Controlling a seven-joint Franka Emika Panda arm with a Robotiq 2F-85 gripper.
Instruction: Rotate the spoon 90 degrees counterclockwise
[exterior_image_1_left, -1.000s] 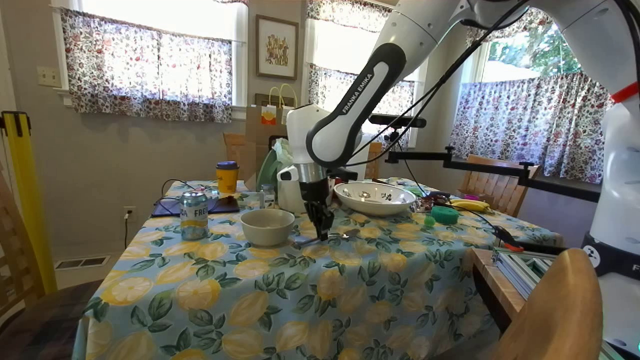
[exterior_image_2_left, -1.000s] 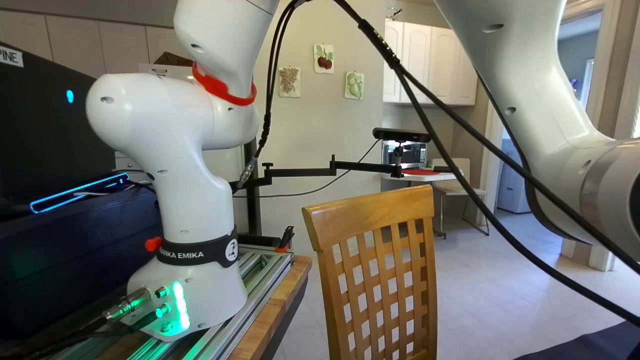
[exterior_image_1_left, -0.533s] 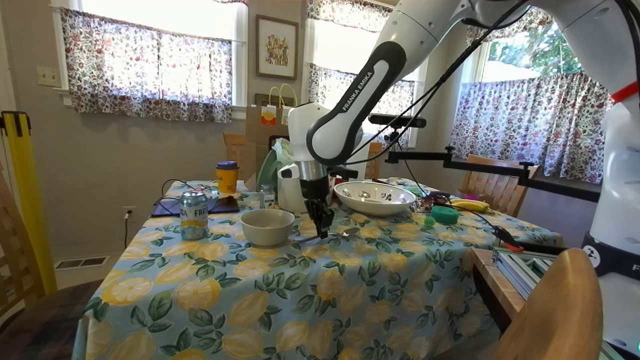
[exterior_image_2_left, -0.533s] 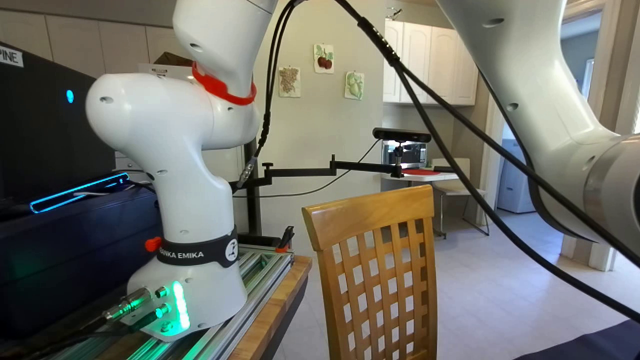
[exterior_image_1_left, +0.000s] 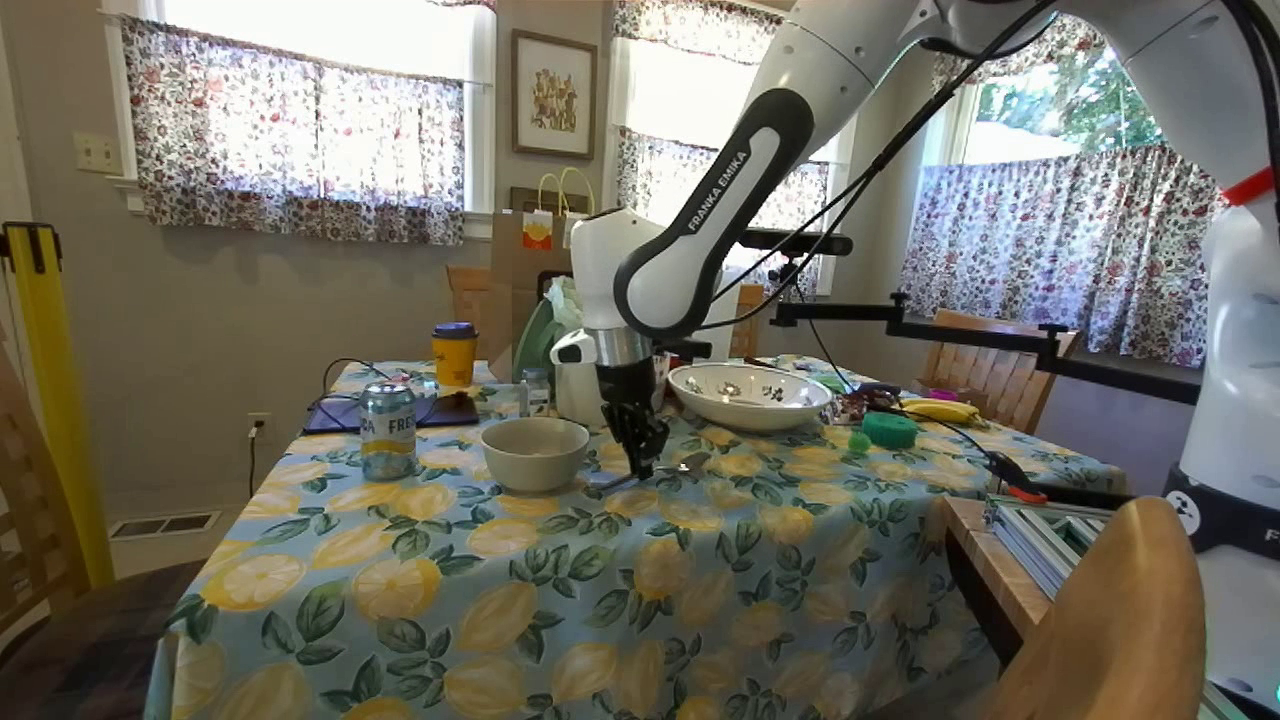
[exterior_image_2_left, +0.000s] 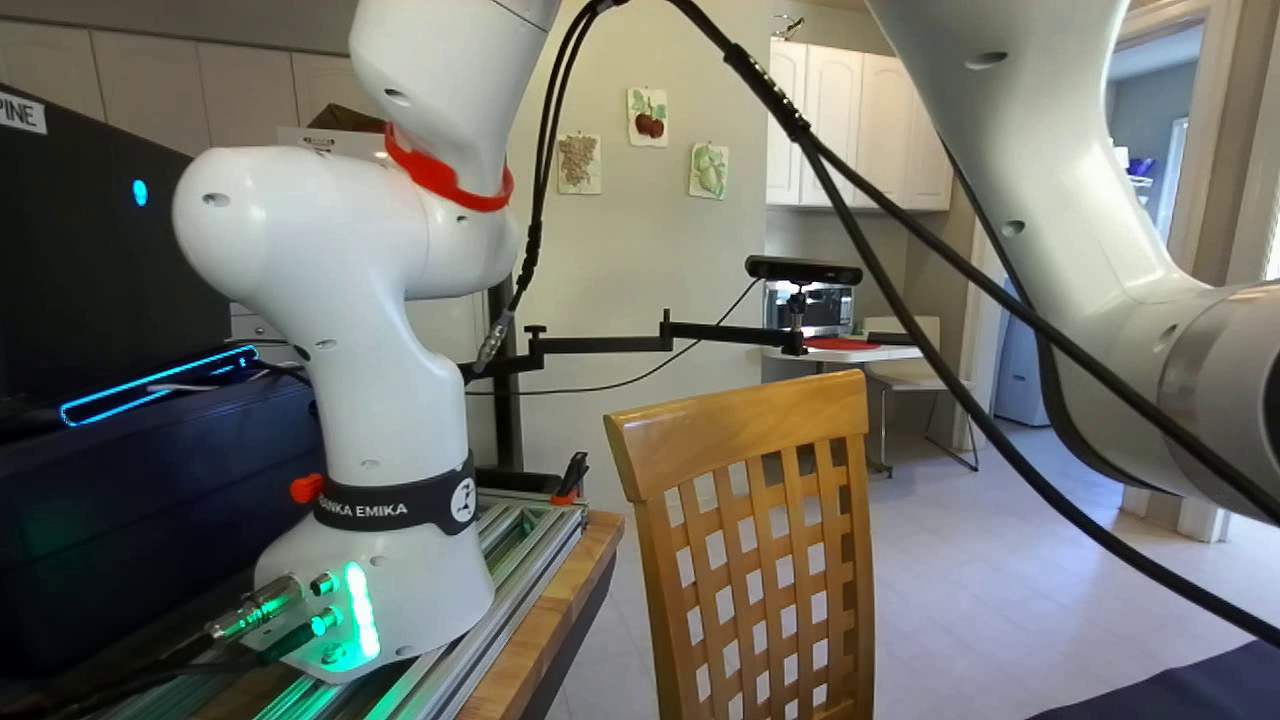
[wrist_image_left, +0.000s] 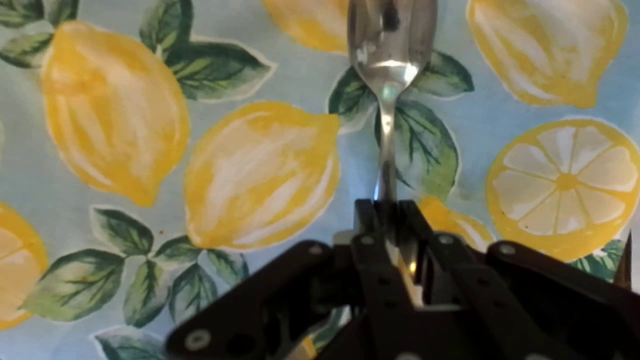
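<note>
The silvery spoon (wrist_image_left: 387, 115) shows in the wrist view with its bowl end cut off at the top edge and its handle running down between my fingertips. My gripper (wrist_image_left: 386, 212) is shut on the handle, and the fingers hide part of it. In an exterior view my gripper (exterior_image_1_left: 640, 472) is low over the tablecloth, with the spoon's bowl end (exterior_image_1_left: 691, 463) to its right and the handle's end to its left, close to the white bowl (exterior_image_1_left: 535, 455). I cannot tell whether the spoon touches the cloth. The spoon is out of view in an exterior view that shows the robot's base.
A drink can (exterior_image_1_left: 388, 432) stands left of the white bowl. A large patterned dish (exterior_image_1_left: 750, 397) is behind my gripper to the right. A green round object (exterior_image_1_left: 889, 430) and bananas (exterior_image_1_left: 940, 410) lie farther right. A yellow cup (exterior_image_1_left: 455, 355) stands at the back left.
My gripper has shifted slightly to the left in an exterior view, staying on the handle. The spoon has turned a little with it; its bowl end has moved left and slightly back.
</note>
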